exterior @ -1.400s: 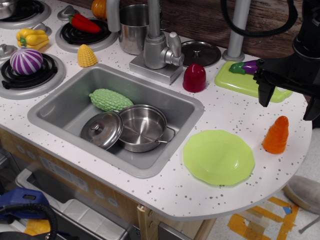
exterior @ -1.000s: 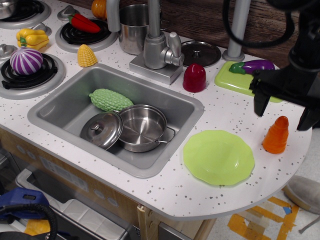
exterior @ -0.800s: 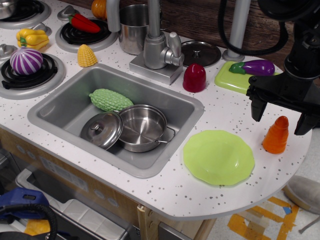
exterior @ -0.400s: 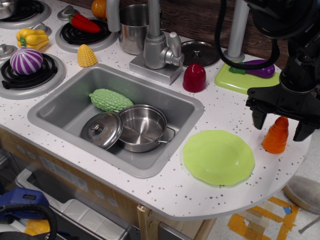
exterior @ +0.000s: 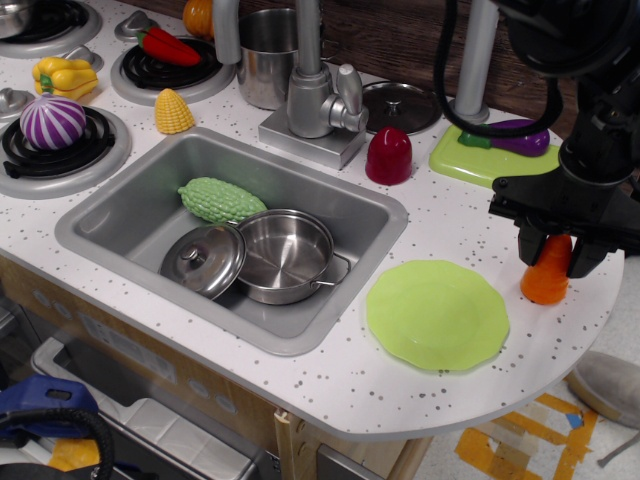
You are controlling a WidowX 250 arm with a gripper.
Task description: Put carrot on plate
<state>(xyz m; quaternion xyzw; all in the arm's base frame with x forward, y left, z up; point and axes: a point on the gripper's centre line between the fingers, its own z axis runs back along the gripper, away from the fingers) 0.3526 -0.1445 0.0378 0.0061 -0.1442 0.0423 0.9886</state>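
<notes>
Tool [exterior: 556,257] closed narrowly around the upper part of the upright carrot [exterior: 546,282], which stands on the speckled surface [exterior: 440,225] just right of the plate [exterior: 437,315].

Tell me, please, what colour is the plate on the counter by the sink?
The plate is plain lime green, best seen in the observation.image view, the only one given.

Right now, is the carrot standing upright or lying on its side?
Upright. The carrot stands on its wide base on the counter, its upper part between the pincer fingers, right of the plate.
</notes>
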